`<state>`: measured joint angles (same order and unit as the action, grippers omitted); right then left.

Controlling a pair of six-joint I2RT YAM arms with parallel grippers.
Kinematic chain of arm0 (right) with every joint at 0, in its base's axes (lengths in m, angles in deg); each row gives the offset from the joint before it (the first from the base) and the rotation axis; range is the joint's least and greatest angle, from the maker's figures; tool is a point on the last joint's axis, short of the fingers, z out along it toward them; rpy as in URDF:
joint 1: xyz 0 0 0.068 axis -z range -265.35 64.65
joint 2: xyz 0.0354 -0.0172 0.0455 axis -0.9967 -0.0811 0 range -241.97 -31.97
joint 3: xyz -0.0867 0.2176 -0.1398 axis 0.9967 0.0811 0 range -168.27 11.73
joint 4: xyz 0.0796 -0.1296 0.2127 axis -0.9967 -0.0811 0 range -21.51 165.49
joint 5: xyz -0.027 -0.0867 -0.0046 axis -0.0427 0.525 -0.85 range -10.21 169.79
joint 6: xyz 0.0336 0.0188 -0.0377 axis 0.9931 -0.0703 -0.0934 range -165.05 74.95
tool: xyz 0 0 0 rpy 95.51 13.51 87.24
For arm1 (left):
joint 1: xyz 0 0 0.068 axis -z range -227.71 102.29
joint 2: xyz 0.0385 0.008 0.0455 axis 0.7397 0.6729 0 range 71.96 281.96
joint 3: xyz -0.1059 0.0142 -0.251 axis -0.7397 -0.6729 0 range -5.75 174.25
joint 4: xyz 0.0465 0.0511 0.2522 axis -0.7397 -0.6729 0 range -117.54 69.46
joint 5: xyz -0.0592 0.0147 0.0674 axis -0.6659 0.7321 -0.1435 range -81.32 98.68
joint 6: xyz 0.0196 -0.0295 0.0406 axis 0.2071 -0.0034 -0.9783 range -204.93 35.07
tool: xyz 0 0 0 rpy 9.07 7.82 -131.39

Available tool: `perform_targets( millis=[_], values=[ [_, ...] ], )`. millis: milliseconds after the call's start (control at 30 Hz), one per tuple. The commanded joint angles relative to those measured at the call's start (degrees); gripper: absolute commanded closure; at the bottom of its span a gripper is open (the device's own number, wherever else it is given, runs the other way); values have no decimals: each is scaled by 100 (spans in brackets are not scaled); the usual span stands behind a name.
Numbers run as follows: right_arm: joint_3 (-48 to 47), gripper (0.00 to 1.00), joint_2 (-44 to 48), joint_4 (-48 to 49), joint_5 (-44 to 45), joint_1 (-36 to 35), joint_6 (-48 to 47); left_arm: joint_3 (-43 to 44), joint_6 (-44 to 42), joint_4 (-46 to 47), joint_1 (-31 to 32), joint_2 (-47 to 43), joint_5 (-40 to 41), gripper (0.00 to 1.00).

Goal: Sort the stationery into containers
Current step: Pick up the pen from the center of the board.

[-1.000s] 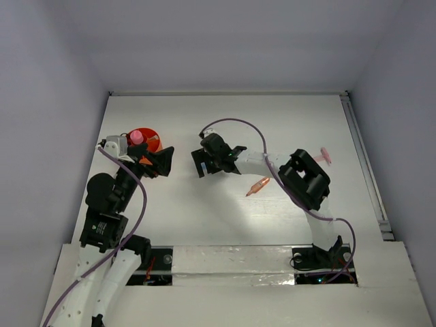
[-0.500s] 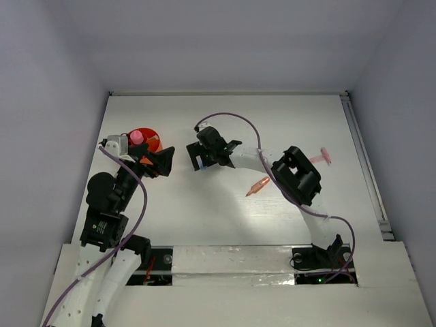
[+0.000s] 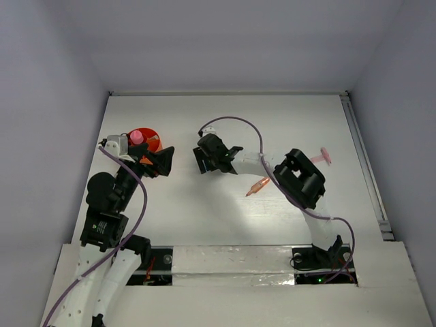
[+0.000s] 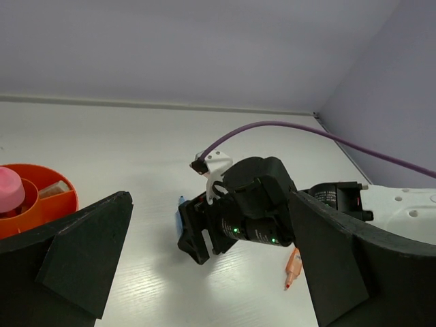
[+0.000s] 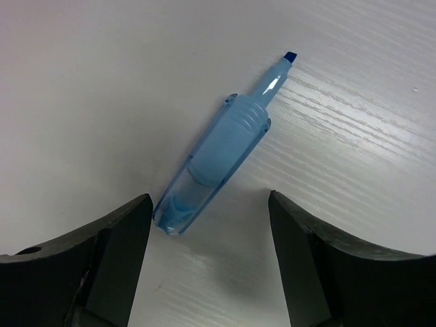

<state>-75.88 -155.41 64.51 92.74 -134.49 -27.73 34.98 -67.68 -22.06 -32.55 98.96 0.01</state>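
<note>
In the middle of your right wrist view, the light blue marker lies flat on the desk. Its lower end sits between the right jaws, which are spread wide and clear of it. Your left jaws, also released, hover just beside the orange-red cup, left of centre overhead.

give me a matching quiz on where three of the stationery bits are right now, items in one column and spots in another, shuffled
Items
1. light blue marker
2. orange marker
3. pink tube

Places
a. standing in the orange-red cup
b. lying on the table, framed by the right gripper, which is open over it
c. lying on the table with no gripper at it

Pairs: 1-b, 2-c, 3-a
</note>
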Motion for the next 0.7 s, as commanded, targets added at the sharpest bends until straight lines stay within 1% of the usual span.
perform_targets(
  millis=[0, 67, 100, 133, 233, 300, 333, 433, 500, 533, 567, 667],
  values=[
    [236, 28, 22, -229, 304, -139, 464, -30, 15, 284, -57, 7, -91, 1],
    [245, 32, -66, -211, 436, -191, 509, -30, 23, 284, -57, -2, -100, 1],
    [245, 36, -84, -211, 471, -192, 518, -30, 23, 284, -57, -2, -100, 1],
    [245, 38, -93, -220, 567, -192, 535, -30, 15, 275, -57, -2, -100, 1],
    [341, 41, -5, -220, 673, -192, 562, -30, 6, 275, -57, -2, -109, 1],
    [455, 42, 91, -229, 674, -192, 588, -30, 6, 284, -57, -2, -109, 1],
    [499, 44, 127, -211, 674, -192, 606, -30, 15, 292, -57, 7, -118, 1],
    [683, 56, 241, -97, 639, -192, 632, -30, 15, 301, -57, 15, -135, 1],
    [728, 57, 259, -71, 586, -192, 658, -30, 23, 310, -57, 15, -135, 1],
    [772, 58, 276, -62, 577, -192, 658, -30, 32, 310, -57, 24, -135, 1],
    [789, 62, 294, -53, 603, -192, 658, -39, 41, 319, -57, 33, -135, 1],
    [834, 65, 329, -18, 630, -192, 659, -39, 76, 336, -57, 33, -144, 1]
  ],
)
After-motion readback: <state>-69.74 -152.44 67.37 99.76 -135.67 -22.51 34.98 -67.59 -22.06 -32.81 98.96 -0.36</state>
